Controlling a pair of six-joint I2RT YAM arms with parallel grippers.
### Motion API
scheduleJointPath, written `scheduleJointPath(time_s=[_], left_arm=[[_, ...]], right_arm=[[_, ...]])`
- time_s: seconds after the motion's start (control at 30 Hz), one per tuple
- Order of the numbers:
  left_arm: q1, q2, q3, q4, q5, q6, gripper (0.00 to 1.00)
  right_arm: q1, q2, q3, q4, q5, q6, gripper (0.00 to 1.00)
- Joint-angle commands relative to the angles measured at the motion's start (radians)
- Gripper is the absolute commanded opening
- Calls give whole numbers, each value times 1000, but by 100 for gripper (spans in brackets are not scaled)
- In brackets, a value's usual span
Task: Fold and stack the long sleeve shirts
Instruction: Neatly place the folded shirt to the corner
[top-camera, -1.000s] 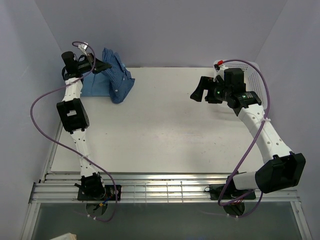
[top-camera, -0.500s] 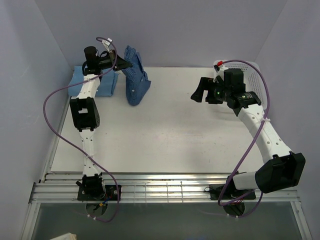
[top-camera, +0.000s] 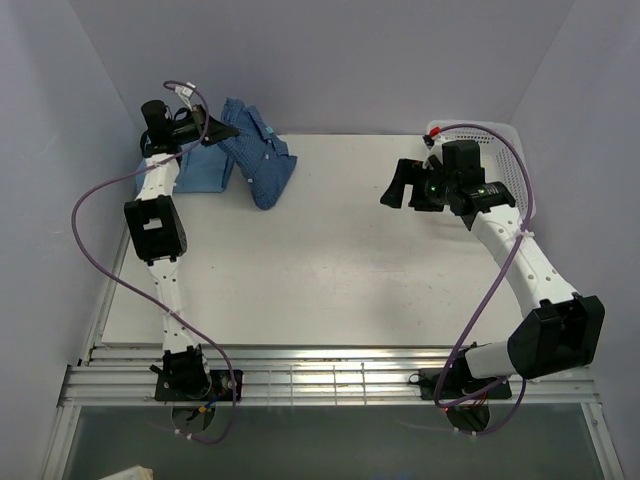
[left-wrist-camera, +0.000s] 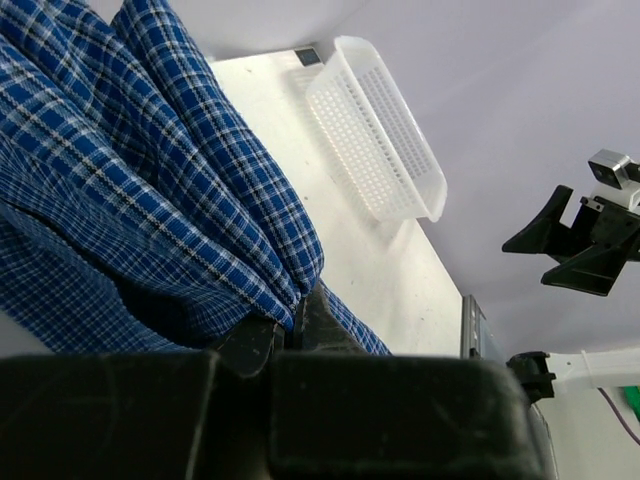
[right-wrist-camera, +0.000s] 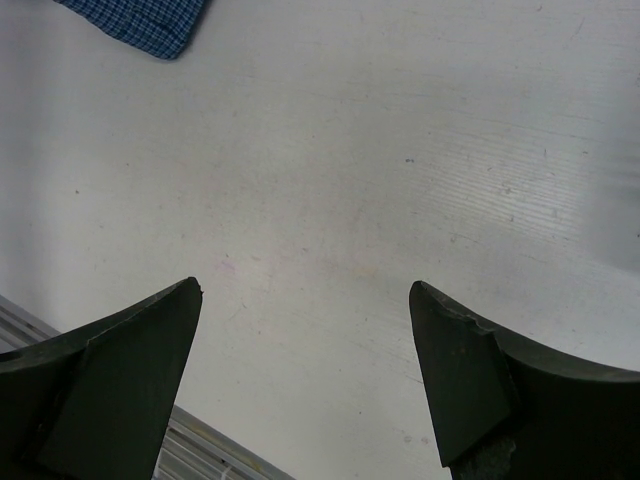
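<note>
While left gripper (top-camera: 230, 131) pinches checked shirt (top-camera: 262, 160), right gripper (top-camera: 398, 185) gapes; one plain shirt (top-camera: 200, 172), one basket (left-wrist-camera: 375, 140).

On white table (top-camera: 330, 250): light blue shirt (top-camera: 205, 172), mesh basket (top-camera: 512, 160)

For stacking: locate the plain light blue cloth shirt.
Top view: the light blue shirt lies at the far-left table corner, beside the dark blue checked shirt the left tool holds.
</note>
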Motion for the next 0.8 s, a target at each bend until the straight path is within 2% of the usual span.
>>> scheduleJointPath(time_s=[0.0,0.23,0.43,0.57,0.67,0.7,0.77], left_arm=[[90,3,54,40,56,17,0],[209,-8,28,-17,46,104,0],[282,3,84,-234,7,253,0],[300,-20,92,-374,-77,427,0],[300,-54,84,-475,-219,559,0],[300,-63,83,-509,-308,592,0],[300,-88,66,-521,-388,644,0]], right_arm=[[-7,22,32,13,-15,-14,90],[-7,76,75,-7,-47,-19,90],[-7,105,94,-21,-64,-33,90],[-5,117,95,-27,-66,-37,90],[-7,126,100,-30,-72,-42,90],[-7,129,101,-33,-72,-42,90],[-7,135,103,-35,-75,-42,90]])
